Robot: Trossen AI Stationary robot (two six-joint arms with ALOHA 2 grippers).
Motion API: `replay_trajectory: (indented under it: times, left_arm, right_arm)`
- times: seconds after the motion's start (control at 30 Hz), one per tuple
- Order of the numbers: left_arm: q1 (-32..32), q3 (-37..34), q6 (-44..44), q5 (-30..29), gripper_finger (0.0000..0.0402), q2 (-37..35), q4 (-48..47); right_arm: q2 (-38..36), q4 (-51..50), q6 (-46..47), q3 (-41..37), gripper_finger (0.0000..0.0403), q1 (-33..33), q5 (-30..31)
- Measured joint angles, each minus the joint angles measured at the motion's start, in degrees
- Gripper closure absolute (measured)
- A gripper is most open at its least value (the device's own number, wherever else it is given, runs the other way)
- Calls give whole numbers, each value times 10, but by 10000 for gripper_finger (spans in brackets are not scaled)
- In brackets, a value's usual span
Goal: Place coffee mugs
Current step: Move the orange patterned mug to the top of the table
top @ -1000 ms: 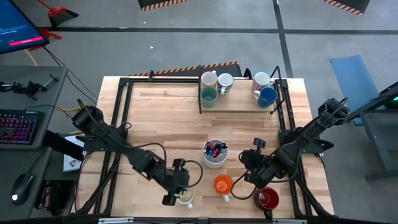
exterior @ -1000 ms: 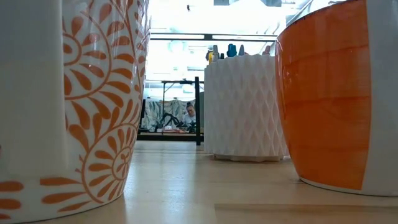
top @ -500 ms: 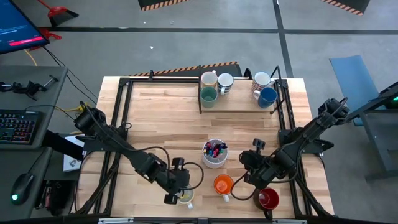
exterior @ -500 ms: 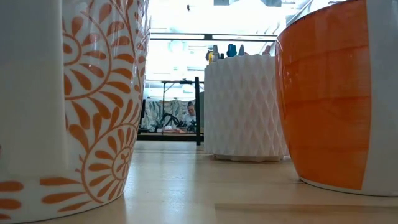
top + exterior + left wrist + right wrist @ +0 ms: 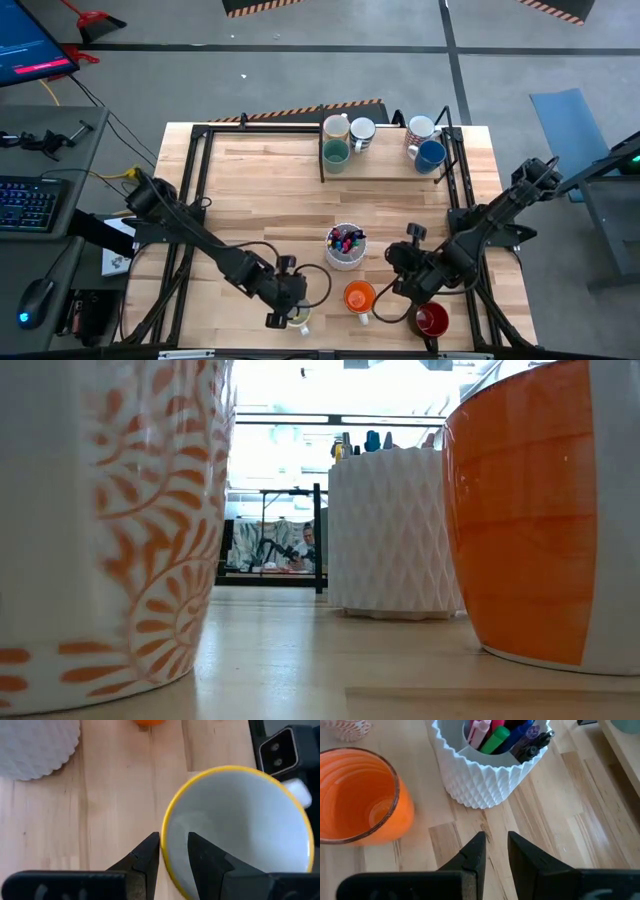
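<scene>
A white mug with an orange leaf pattern and a yellow rim [image 5: 235,820] stands on its base near the table's front edge [image 5: 300,319]. My left gripper [image 5: 173,837] is open over it, one finger outside the rim and one inside. The orange mug [image 5: 358,296] stands to its right, and my right gripper [image 5: 495,836] hangs open above bare wood beside that mug and the pen cup [image 5: 490,765]. A dark red mug [image 5: 432,320] sits at the near right. Five more mugs stand on the far board [image 5: 385,170]. My left gripper straddles the mug's rim on its left side [image 5: 163,840], slanting down from the table's left. The outer finger [image 5: 147,855] lies against the rim's outside, while the inner finger [image 5: 202,857] shows a gap to the wall. The mug stands on the table.
The white faceted pen cup [image 5: 346,246] stands mid-table behind the two near mugs. Black frame rails run along the left [image 5: 190,200] and right [image 5: 458,190] sides. The middle of the table is bare wood [image 5: 260,200].
My left gripper has sunk toward the yellow-rimmed mug and tipped further down, moving slightly to the right. In the low view the patterned mug, still before, now shows blurred and a little shifted.
</scene>
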Motion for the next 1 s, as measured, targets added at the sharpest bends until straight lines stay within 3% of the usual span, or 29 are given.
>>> replay_trajectory:
  times: [0.53,0.8,1.0]
  left_arm:
    - [12,0,5,25,313,19,9]
    - [21,0,16,40,386,18,12]
    - [30,1,28,24,388,15,2]
  right_arm:
    - [0,0,0,-1,344,19,17]
    - [0,-10,-5,-1,344,19,20]
    - [0,-45,5,-1,344,19,97]
